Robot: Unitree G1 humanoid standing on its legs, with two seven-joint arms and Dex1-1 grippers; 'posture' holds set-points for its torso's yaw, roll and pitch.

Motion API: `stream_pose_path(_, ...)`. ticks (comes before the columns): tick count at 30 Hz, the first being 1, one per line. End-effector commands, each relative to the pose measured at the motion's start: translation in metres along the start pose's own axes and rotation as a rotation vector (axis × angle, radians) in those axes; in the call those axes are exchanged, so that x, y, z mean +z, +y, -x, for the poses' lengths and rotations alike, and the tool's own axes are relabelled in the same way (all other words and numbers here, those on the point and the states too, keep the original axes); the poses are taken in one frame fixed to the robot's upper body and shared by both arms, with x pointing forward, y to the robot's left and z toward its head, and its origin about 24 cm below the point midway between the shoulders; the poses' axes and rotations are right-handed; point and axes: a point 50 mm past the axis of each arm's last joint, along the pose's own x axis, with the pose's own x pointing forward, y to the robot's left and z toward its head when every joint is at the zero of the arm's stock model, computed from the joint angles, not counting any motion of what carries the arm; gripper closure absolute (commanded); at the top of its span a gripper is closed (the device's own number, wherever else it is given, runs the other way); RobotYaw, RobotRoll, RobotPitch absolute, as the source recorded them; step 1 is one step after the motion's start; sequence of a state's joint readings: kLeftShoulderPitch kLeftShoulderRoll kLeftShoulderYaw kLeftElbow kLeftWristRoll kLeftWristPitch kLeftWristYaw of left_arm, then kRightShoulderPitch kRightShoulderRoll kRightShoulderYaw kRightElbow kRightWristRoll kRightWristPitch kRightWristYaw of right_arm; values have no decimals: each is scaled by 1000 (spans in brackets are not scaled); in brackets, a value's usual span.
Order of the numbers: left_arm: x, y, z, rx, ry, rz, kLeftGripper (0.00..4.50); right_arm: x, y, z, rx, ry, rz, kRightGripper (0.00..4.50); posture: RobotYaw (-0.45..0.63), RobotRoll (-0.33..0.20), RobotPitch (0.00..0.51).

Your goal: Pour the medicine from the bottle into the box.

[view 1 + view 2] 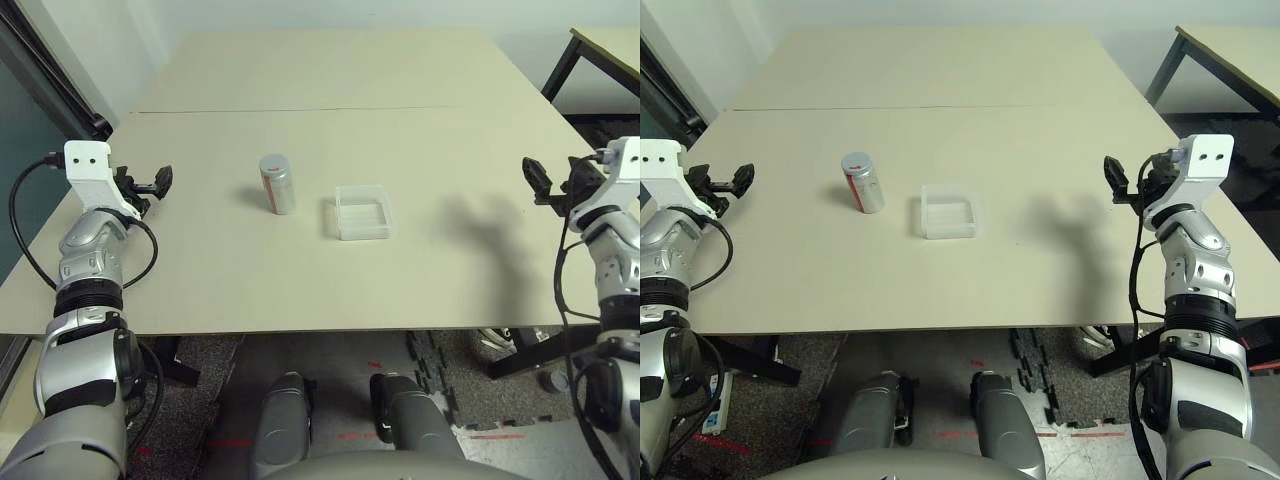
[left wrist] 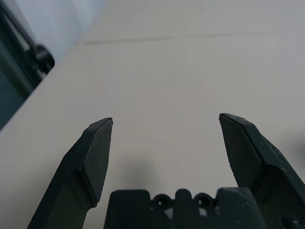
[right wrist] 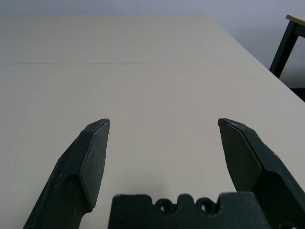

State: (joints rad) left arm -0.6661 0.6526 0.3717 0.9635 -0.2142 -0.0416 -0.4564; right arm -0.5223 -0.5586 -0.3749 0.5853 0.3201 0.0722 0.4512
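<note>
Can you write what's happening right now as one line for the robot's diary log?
bottle: upright, capped, on table | box: beside bottle, apart | left gripper: open, holding nothing | right gripper: open, holding nothing | pouring: not begun

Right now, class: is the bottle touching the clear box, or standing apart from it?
Apart. The left eye view shows bare table between the bottle and the box.

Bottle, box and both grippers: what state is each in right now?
bottle: upright on the table, cap on, untouched.
box: flat on the table just right of the bottle, apart from it, looks empty.
left gripper: open, holding nothing.
right gripper: open, holding nothing.
</note>
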Motion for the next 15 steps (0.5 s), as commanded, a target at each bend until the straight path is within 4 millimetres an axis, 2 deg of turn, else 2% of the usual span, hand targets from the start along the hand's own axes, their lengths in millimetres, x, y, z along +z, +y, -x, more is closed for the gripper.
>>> stream_pose_path(1, -5, 1, 1, -3, 23, -6, 12, -6, 0, 6, -19, 18, -5, 0, 65, 0, 106)
stream_pose_path(4, -8, -10, -4, -33, 32, 3, 12, -4, -1, 8, -19, 13, 4, 0, 48, 0, 116)
stream_pose_path(9, 20, -31, -15, -176, -28, -24, 12, 26, 2, 6, 84, -15, 51, 0, 10, 0, 128)
stream_pose_path(13, 48, -46, -13, -294, -67, -31, 12, 46, 20, 10, 270, 11, 80, 0, 28, 0, 118)
stream_pose_path(15, 55, -58, -6, -362, -68, -36, 12, 50, 33, 14, 364, 41, 78, 0, 38, 0, 119)
